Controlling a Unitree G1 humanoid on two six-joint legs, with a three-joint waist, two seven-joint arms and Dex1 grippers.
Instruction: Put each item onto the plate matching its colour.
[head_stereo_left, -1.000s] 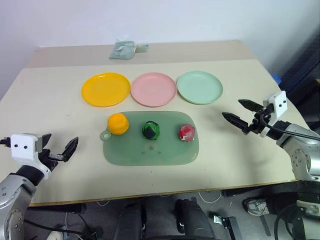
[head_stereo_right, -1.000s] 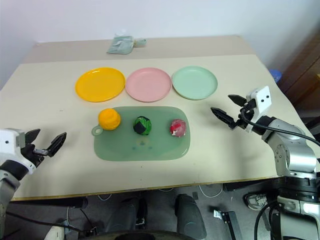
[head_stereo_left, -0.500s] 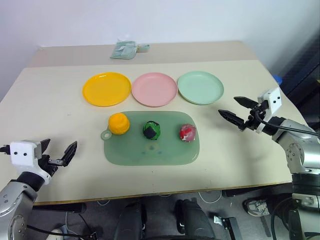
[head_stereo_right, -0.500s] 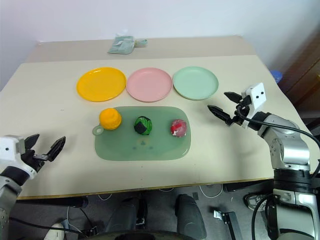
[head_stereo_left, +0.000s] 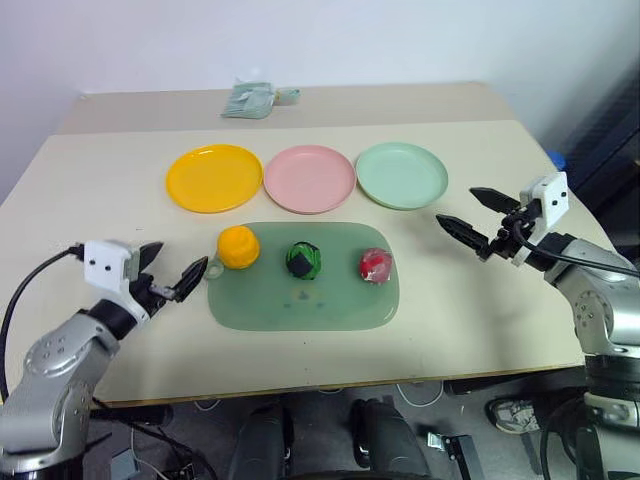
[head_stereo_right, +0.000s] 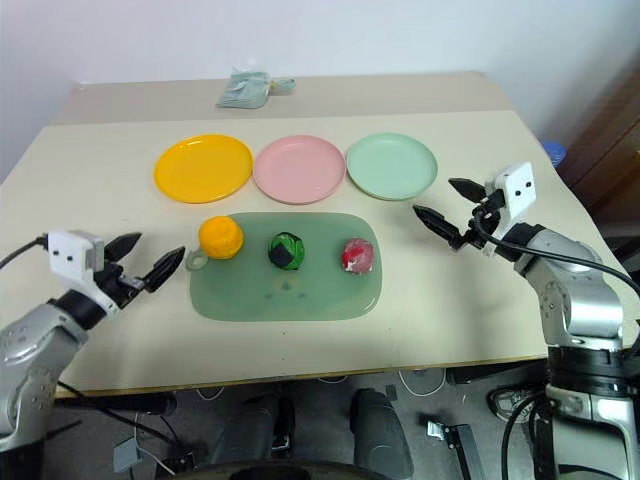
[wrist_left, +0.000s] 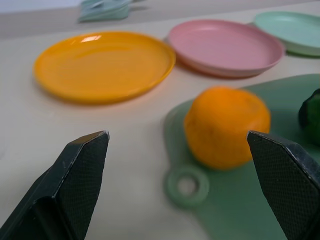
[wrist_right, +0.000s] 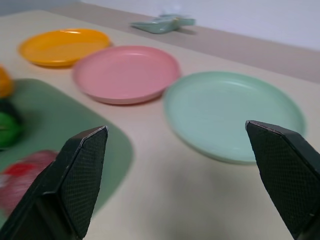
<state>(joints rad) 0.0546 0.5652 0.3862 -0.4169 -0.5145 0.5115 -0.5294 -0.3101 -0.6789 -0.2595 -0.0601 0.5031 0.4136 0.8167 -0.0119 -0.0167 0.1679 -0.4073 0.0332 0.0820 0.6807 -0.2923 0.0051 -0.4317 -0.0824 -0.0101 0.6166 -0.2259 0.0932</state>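
My left claw (head_stereo_left: 169, 279) spread wide at lower left beside the orange lump (head_stereo_left: 237, 247), my right claw (head_stereo_left: 476, 220) spread, empty, at right near the mint plate (head_stereo_left: 401, 175), 3 lumps on the green board (head_stereo_left: 300, 300)

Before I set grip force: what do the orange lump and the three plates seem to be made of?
Orange lump: matte, slightly uneven skin without glare, possibly foam or soft rubber; unclear. Yellow-orange plate, pink plate and mint green plate: smooth, uniformly coloured, thin raised rims, soft sheen with a highlight on the yellow one, most likely moulded plastic.
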